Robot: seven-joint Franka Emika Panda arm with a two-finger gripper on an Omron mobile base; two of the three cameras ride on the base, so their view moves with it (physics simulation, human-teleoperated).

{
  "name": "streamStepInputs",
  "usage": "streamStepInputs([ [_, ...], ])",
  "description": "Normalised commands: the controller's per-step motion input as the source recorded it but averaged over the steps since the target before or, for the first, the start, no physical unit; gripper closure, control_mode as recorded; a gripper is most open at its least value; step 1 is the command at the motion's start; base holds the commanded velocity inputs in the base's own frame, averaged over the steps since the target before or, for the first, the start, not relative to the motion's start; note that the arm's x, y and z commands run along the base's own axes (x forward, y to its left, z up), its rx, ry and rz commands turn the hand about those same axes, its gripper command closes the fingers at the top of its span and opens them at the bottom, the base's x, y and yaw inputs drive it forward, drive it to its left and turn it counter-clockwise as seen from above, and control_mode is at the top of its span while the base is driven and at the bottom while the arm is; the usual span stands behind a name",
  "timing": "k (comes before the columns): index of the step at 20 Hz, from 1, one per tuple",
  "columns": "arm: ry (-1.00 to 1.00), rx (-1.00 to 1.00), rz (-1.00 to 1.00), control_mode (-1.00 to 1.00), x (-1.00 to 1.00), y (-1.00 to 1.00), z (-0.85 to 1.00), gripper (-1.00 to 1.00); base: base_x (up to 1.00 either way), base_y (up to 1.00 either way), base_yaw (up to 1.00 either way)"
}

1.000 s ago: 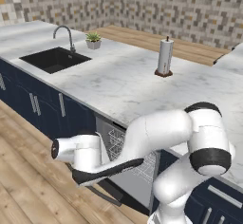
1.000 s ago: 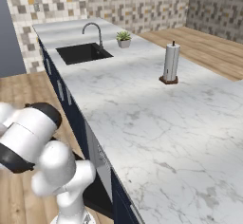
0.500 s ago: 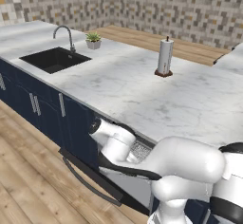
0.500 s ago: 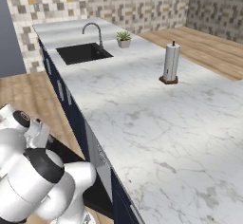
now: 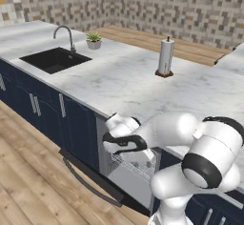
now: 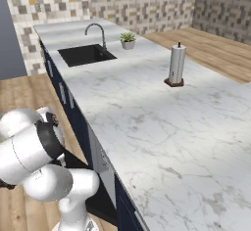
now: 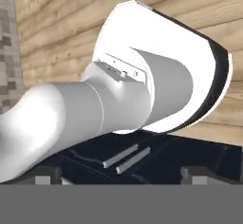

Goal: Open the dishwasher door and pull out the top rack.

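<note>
Dishwasher door (image 5: 90,178) seen dropped open at 7 o'clock; top rack (image 5: 136,164) inside opening under tabletop (image 5: 119,83) edge; jaws released.

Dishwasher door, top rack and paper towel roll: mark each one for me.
dishwasher door (image 5: 88,174): left base view, on its black outer edge above the handle.
top rack (image 5: 136,168): left base view, on the wire grid under the arm.
paper towel roll (image 5: 165,56): left base view, mid-roll.

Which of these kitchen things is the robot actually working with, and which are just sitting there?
In use: dishwasher door, dropped open; top rack, white wire grid inside the opening; end effector, at the opening, holding nothing.

Just sitting there: paper towel holder, potted plant, sink, faucet.
</note>
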Motion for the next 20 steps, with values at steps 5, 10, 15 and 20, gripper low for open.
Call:
streamStepInputs([
  [5, 0.65, -0.21, 0.04, -1.00, 0.08, 0.03, -0.23, -1.00, 0.00, 0.00, 0.00],
  [10, 0.49, -0.40, 0.02, -1.00, 0.01, 0.17, -0.11, -1.00, 0.00, 0.00, 0.00],
  [15, 0.07, -0.41, 0.08, -1.00, 0.01, 0.12, -0.02, -1.00, 0.00, 0.00, 0.00],
  [20, -0.07, -0.13, 0.27, -1.00, 0.17, -0.13, -0.05, -1.00, 0.00, 0.00, 0.00],
])
